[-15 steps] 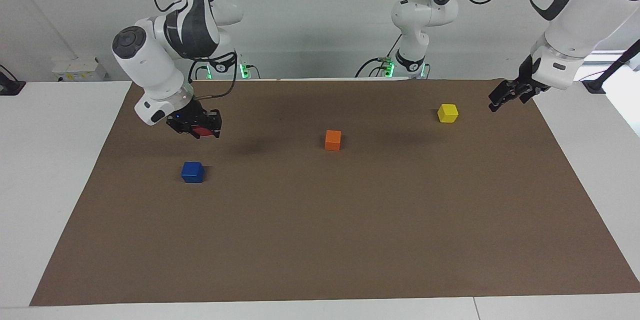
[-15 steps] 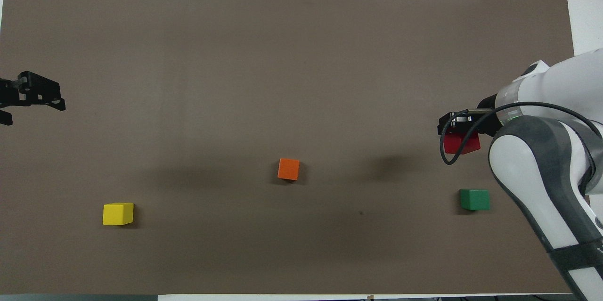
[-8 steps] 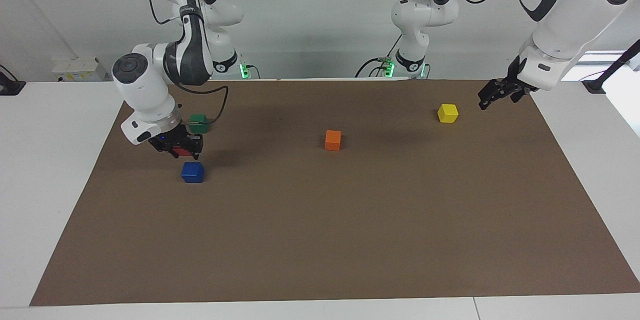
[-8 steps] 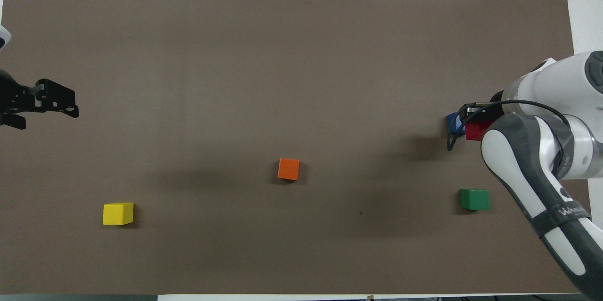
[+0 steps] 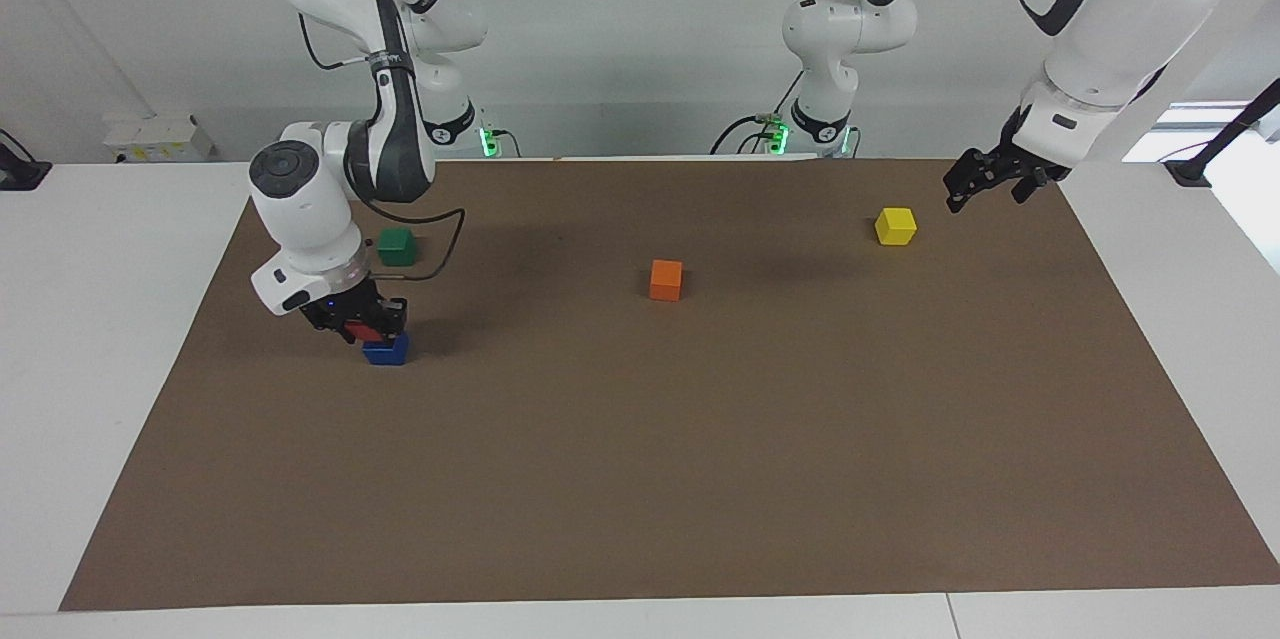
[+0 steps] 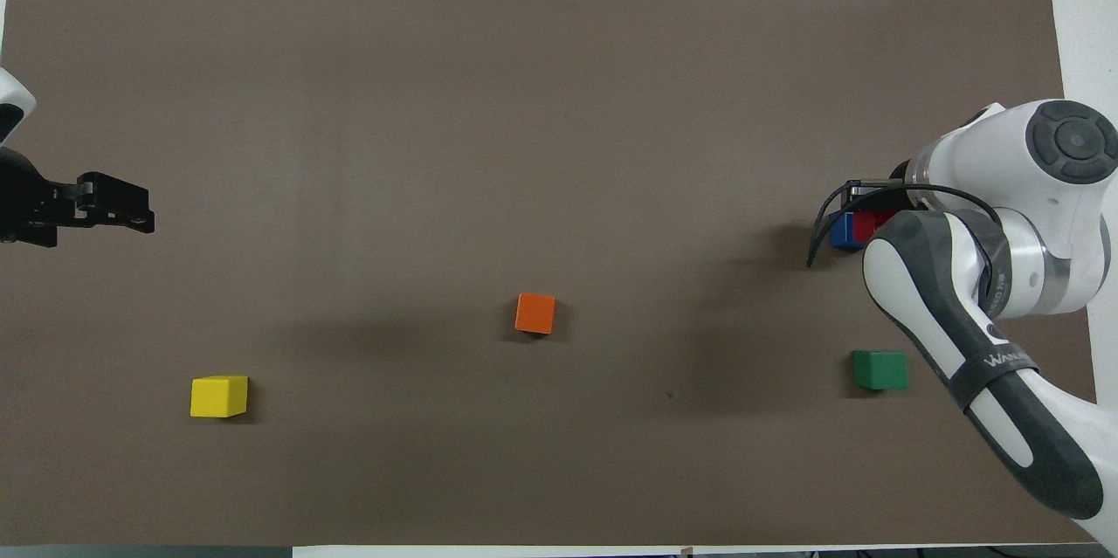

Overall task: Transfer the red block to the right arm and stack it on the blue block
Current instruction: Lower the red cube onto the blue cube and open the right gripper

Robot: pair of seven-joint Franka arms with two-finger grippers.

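Red block (image 5: 366, 330): clamped between the fingers of the right gripper (image 5: 368, 327), directly over the blue block and down at its top face; whether the two cubes already touch cannot be told. From overhead only a sliver of its red top (image 6: 870, 225) shows beside the arm's wrist.
Blue block (image 5: 386, 350): on the brown mat (image 5: 700, 439) toward the right arm's end of the table, farther from the robots than the green block; from overhead a strip of blue (image 6: 842, 230) peeks out beside the red.
Right arm (image 5: 310, 219): bent low over the mat, wrist pointing down, the blue block showing near the gripper; a black cable loops from the wrist.
Right gripper: pinching the red block.
Left gripper (image 5: 985, 181): up in the air over the mat's edge at the left arm's end, near the yellow block; the arm waits; its fingers stand spread, with nothing between them.
Yellow block (image 5: 895, 225): on the mat toward the left arm's end.
Orange block (image 5: 666, 279): on the mat near the middle, well apart from the others.
Green block (image 5: 396, 246): on the mat near the right arm's base, nearer to the robots than the blue block.
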